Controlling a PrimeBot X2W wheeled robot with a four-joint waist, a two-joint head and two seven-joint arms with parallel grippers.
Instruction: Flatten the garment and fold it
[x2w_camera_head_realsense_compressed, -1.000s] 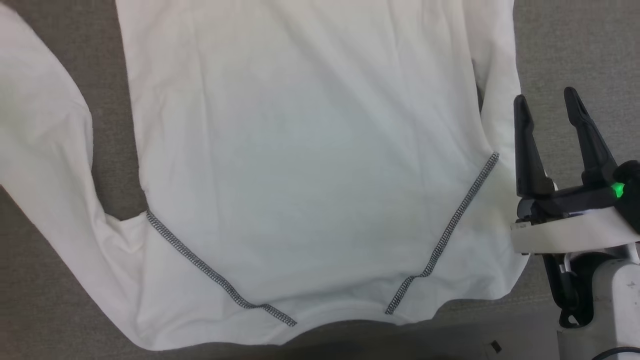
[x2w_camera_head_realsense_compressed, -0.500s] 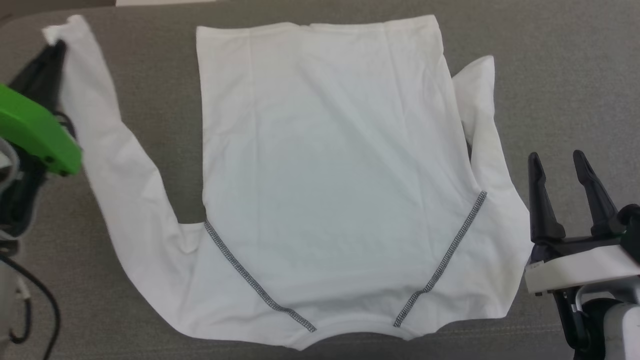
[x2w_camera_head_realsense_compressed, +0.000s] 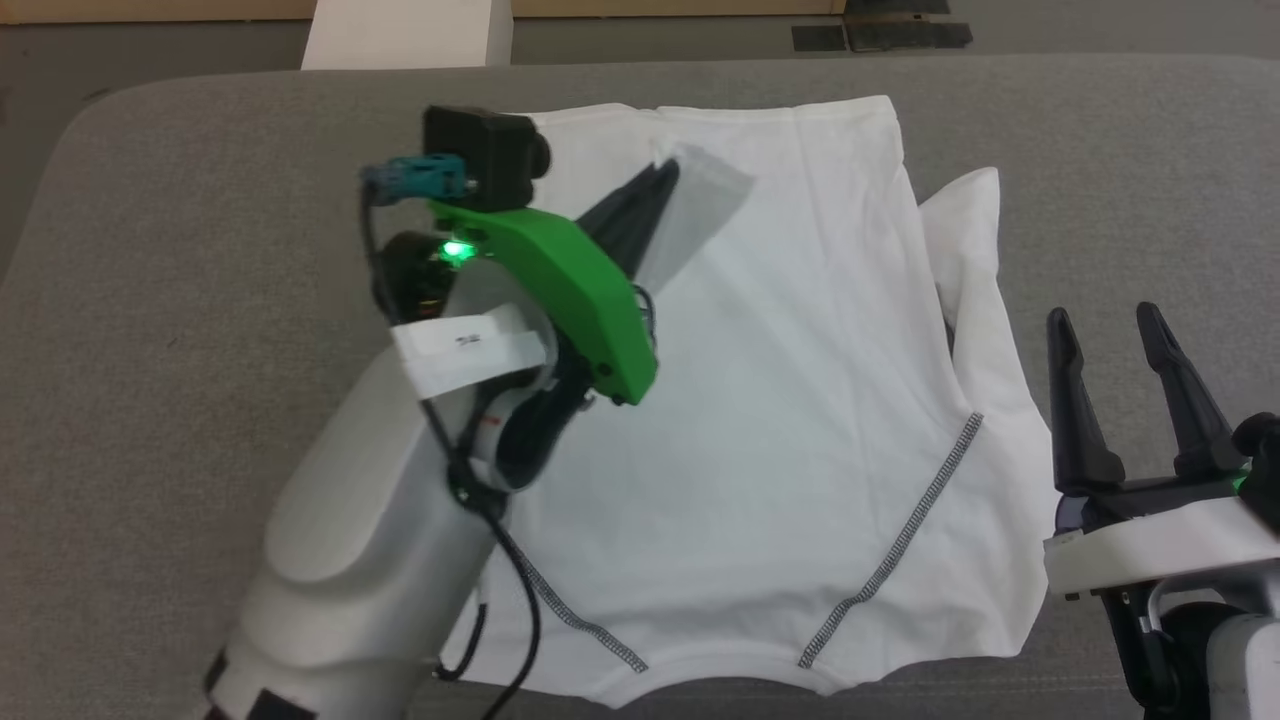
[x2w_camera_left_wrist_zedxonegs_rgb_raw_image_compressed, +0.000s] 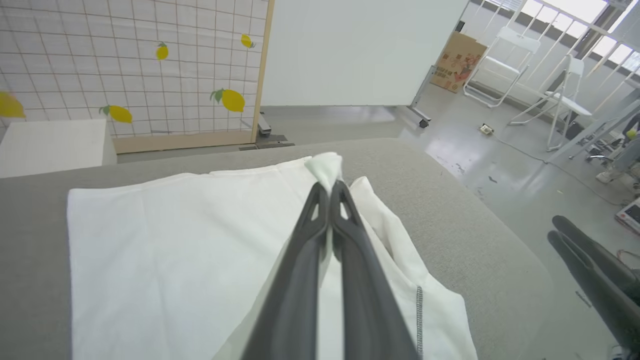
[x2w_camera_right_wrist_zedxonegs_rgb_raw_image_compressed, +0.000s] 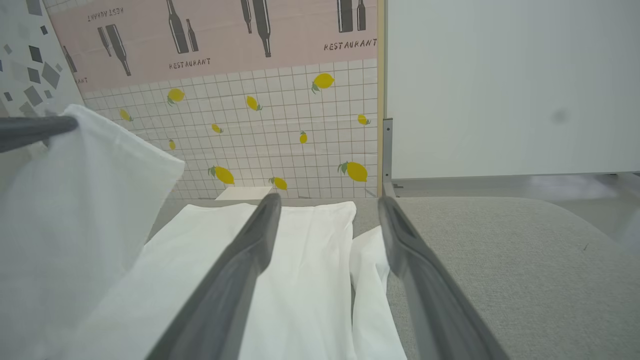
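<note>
The white garment (x2w_camera_head_realsense_compressed: 780, 400) lies spread flat on the grey padded table (x2w_camera_head_realsense_compressed: 200, 250), dark zigzag stitching near its close edge. My left gripper (x2w_camera_head_realsense_compressed: 668, 172) hovers over the garment's upper middle, shut on the cuff of the left sleeve (x2w_camera_head_realsense_compressed: 712, 188), which it holds lifted above the body. The left wrist view shows the cuff (x2w_camera_left_wrist_zedxonegs_rgb_raw_image_compressed: 326, 165) pinched between the closed fingertips (x2w_camera_left_wrist_zedxonegs_rgb_raw_image_compressed: 320, 200). My right gripper (x2w_camera_head_realsense_compressed: 1100, 320) stands open beside the garment's right edge, nothing between its fingers (x2w_camera_right_wrist_zedxonegs_rgb_raw_image_compressed: 250, 250). The right sleeve (x2w_camera_head_realsense_compressed: 965, 250) lies crumpled along that side.
A rigid white box (x2w_camera_head_realsense_compressed: 405, 35) stands beyond the table's far edge. Behind the table is a wall panel with lemon prints (x2w_camera_right_wrist_zedxonegs_rgb_raw_image_compressed: 300, 135) and a white board (x2w_camera_left_wrist_zedxonegs_rgb_raw_image_compressed: 360, 50). Folding chairs (x2w_camera_left_wrist_zedxonegs_rgb_raw_image_compressed: 505, 65) and a cardboard box (x2w_camera_left_wrist_zedxonegs_rgb_raw_image_compressed: 457, 62) stand on the floor to the right.
The head camera has pulled back, showing more of the table. My left gripper has carried the left sleeve from the far left over the garment's body. The right gripper has risen and shifted a little sideways.
</note>
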